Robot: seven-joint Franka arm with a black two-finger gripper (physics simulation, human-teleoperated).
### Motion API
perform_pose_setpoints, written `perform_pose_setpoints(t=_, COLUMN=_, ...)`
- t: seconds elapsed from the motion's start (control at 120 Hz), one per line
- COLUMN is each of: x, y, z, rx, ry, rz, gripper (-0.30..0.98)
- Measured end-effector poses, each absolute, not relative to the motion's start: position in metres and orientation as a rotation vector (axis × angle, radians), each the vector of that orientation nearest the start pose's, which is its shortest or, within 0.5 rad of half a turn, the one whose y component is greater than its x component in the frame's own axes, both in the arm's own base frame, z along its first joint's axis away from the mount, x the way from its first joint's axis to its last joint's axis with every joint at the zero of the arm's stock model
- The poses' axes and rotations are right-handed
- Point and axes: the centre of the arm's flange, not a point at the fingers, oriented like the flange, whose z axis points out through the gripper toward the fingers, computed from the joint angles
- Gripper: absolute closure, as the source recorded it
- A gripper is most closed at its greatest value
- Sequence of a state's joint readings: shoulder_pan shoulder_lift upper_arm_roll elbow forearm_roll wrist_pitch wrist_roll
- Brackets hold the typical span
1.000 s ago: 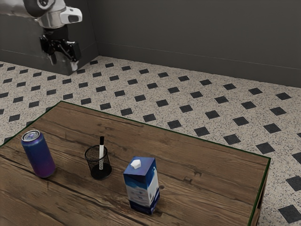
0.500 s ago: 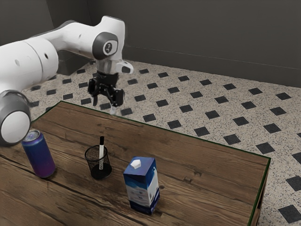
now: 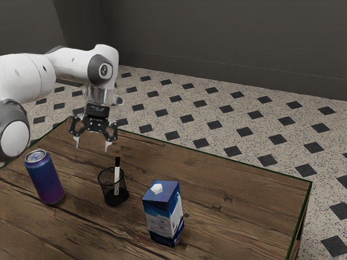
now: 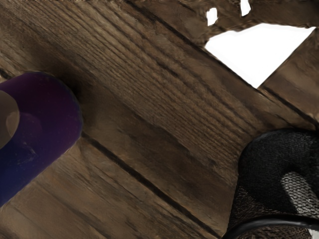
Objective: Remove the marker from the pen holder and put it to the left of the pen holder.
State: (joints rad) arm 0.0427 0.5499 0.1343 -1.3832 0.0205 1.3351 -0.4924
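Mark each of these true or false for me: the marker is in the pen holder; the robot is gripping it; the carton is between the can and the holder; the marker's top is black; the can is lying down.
The marker is in the pen holder. True.
The end effector grips the marker. False: it is open and empty.
The carton stands between can and pen holder. False: the pen holder stands between can and carton.
The marker's top is black. True.
The can is lying down. False: it is upright.
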Motion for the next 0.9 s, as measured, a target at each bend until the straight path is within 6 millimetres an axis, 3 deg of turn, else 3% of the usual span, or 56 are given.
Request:
perform_pose_setpoints(t=0.1, x=0.619, y=0.076, z=0.383, rx=-2.726, ry=-0.981, rz=0.729, gripper=0.00)
perform_pose_setpoints(t=0.183, x=0.618, y=0.065, z=0.383, rx=-2.777, ry=-0.974, rz=0.671, gripper=0.00)
perform_pose_setpoints(t=0.267, x=0.621, y=0.058, z=0.383, rx=-2.831, ry=-0.856, rz=0.613, gripper=0.00)
perform_pose_setpoints(t=0.333, x=0.625, y=0.024, z=0.383, rx=-2.850, ry=-0.679, rz=0.568, gripper=0.00)
perform_pose_setpoints(t=0.383, x=0.624, y=0.012, z=0.379, rx=-2.856, ry=-0.592, rz=0.561, gripper=0.00)
perform_pose_setpoints(t=0.608, x=0.611, y=0.013, z=0.357, rx=-2.914, ry=-0.405, rz=0.666, gripper=0.05)
perform_pose_setpoints(t=0.9, x=0.623, y=0.004, z=0.342, rx=-3.050, ry=-0.054, rz=0.588, gripper=0.23)
